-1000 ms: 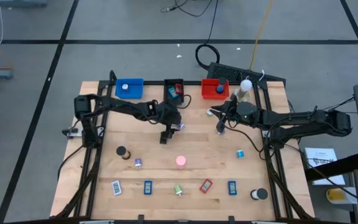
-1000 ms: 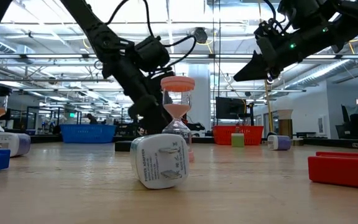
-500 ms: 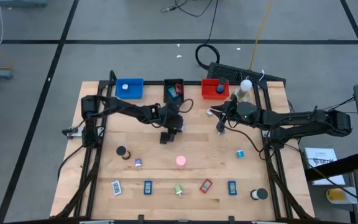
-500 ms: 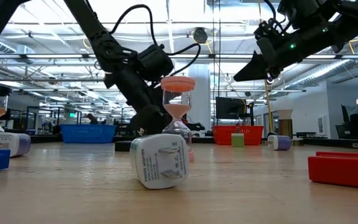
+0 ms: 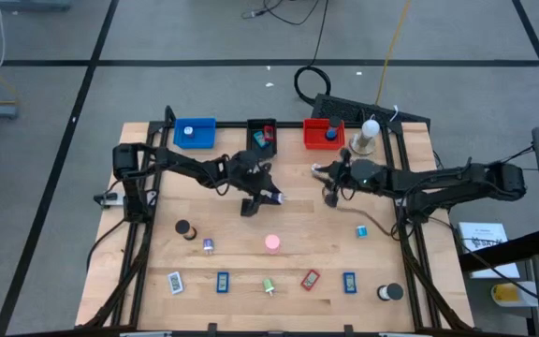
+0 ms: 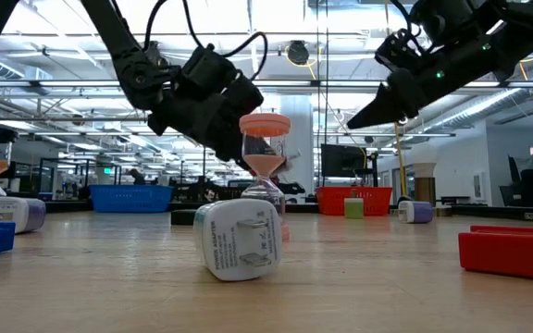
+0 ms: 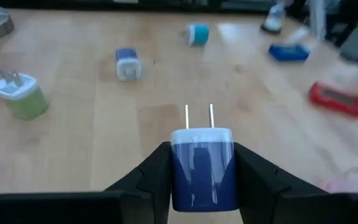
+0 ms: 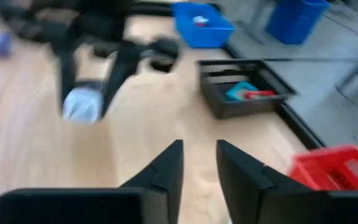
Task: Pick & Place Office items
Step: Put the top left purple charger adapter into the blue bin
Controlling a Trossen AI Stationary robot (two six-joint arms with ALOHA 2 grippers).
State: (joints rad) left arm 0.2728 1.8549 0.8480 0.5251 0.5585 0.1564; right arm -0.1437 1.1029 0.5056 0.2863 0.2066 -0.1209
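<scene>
Light wooden table [image 5: 298, 234] on a grey floor with dark tile lines; low view shows an open industrial hall behind with ceiling lights, blue bins and a red basket. Along the far edge sit a blue tray [image 5: 195, 132], a black tray [image 5: 262, 136] and a red tray [image 5: 324, 134], with a white ball-topped stand [image 5: 367, 137] just beside the red one. Office items scattered over the near half: pink hourglass [image 5: 272, 243], black cylinder [image 5: 183, 227], small purple plug [image 5: 208, 245], green plug [image 5: 269, 285], red rectangle [image 5: 310, 278], blue rectangles [image 5: 223, 281], a white plug adapter [image 6: 239, 238] lying close to the low camera. Left arm reaches from the left edge toward table centre, left gripper [image 5: 268, 195] tilted, jaws closed on a blue-and-white plug adapter [image 7: 202, 168], prongs pointing away, lifted off the wood. Right arm stretches in from the right side, right gripper [image 5: 331, 195] above bare wood right of centre, near the red tray; jaws slightly apart with a narrow gap, holding nothing.
</scene>
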